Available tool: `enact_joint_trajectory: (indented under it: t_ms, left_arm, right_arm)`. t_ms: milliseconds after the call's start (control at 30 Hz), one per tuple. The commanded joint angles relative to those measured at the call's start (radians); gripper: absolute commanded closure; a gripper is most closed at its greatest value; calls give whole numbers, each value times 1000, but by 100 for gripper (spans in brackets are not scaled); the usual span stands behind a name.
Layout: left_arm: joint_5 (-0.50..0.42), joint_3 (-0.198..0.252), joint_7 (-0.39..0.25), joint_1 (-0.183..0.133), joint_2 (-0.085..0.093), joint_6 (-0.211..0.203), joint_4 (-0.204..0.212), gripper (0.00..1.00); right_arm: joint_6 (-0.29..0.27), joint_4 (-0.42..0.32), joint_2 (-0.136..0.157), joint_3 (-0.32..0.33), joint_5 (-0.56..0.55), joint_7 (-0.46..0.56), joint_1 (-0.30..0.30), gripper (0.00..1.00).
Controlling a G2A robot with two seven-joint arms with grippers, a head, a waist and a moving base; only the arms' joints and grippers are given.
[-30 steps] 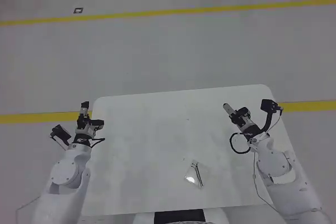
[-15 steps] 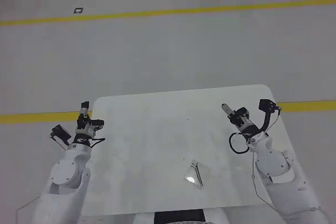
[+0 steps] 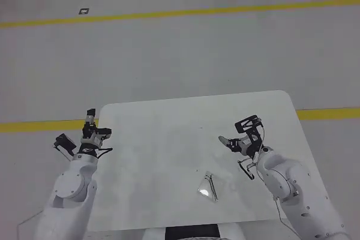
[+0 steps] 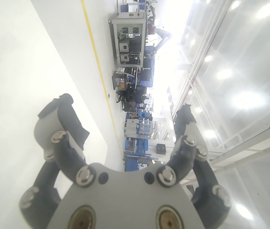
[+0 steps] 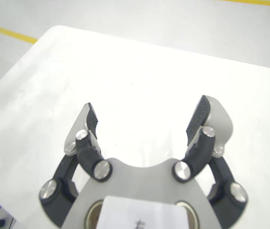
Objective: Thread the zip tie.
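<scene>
Two grippers to report, and neither has anything in it. In the top view, the zip tie (image 3: 209, 186) lies flat on the white worktop (image 3: 168, 132), near its front edge and a little toward my right side. It looks bent into a narrow V, though it is too small for me to tell head from tail. My right gripper (image 3: 235, 134) hangs over the worktop, near the tie but apart from it and farther back. My left gripper (image 3: 91, 123) sits at the worktop's left edge, well apart from the tie.

On the left wrist view, the left gripper (image 4: 123, 120) is spread wide and holds nothing, pointing along the worktop's edge toward the room beyond.

On the right wrist view, the right gripper (image 5: 149, 117) is likewise wide open and empty, with bare worktop under it.

I judge the tie to be very light, thin, springy and slick, and so flat that a pinch from above could skate off it. I would take it near the head with one gripper. The other I would close near the tail tip, leaving a free end short and stiff enough to aim.
</scene>
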Motion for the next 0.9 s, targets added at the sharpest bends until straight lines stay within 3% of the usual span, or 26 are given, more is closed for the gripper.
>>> enact_joint_trajectory:
  t_ms: [0, 300, 333, 433, 533, 600, 867]
  left_arm:
    - [0, 0, 0, 0, 0, 0, 0, 0]
    - [0, 0, 0, 0, 0, 0, 0, 0]
    - [0, 0, 0, 0, 0, 0, 0, 0]
    - [0, 0, 0, 0, 0, 0, 0, 0]
    - [0, 0, 0, 0, 0, 0, 0, 0]
    - [0, 0, 0, 0, 0, 0, 0, 0]
    - [0, 0, 0, 0, 0, 0, 0, 0]
  right_arm:
    - [0, 0, 0, 0, 1, -1, 0, 0]
    - [0, 0, 0, 0, 1, -1, 0, 0]
    - [-23, -8, 1, -10, -17, 12, 3, 0]
    - [-84, -20, 3, -60, -68, 150, 45, 0]
    - [-89, 5, -3, -129, -89, 312, 92, 0]
    - [-93, 32, -8, -178, -76, 484, 140, 0]
    - [-93, 32, -8, -178, -76, 484, 140, 0]
